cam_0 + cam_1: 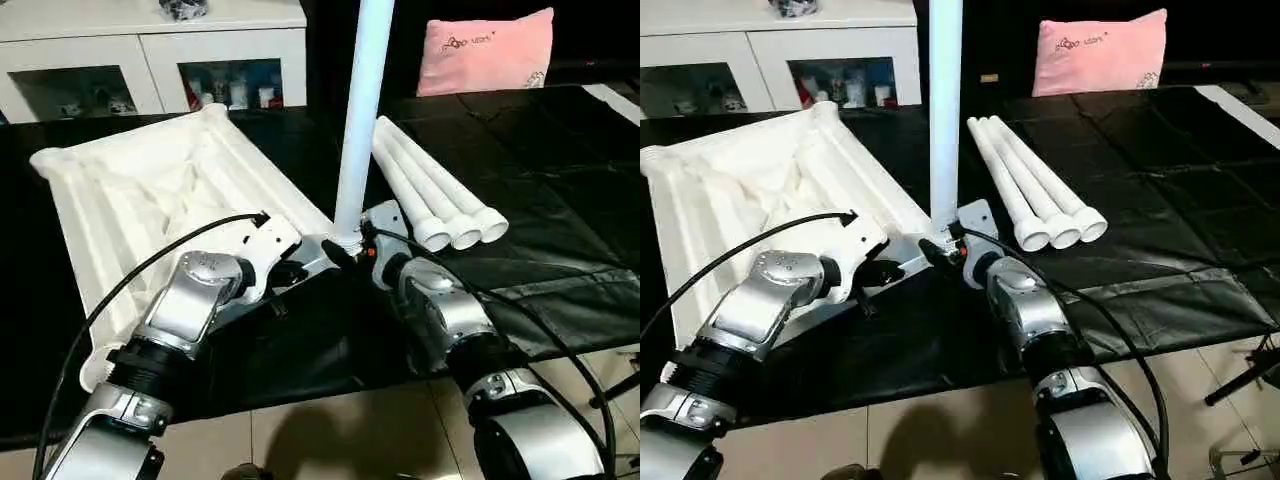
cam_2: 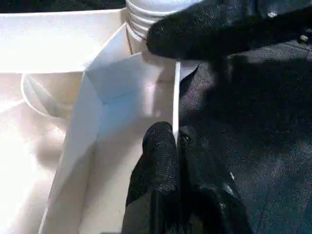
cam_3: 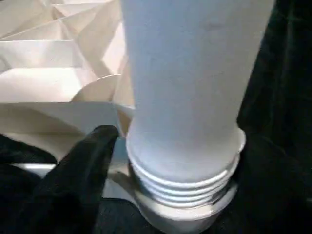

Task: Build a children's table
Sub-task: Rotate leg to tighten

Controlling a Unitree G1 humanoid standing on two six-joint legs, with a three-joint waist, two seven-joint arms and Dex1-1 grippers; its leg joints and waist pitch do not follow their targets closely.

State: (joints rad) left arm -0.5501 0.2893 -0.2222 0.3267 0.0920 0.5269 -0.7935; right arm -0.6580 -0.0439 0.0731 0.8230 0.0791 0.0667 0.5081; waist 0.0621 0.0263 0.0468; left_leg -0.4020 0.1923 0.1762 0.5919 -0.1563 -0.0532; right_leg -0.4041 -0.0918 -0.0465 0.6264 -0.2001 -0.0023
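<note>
Left gripper (image 2: 176, 146) fingers pinch tabletop (image 1: 130, 190) rim beside upright leg's (image 3: 185, 87) threads

A black, wrinkled sheet (image 1: 1140, 250) covers the table in the middle of the scene. At the far left stands a white cabinet with glass doors (image 1: 150, 60), small items dimly visible inside. At the far right a pink rectangular pillow (image 1: 485, 50) leans upright. Pale floor tiles (image 1: 940, 430) show nearest.
</note>
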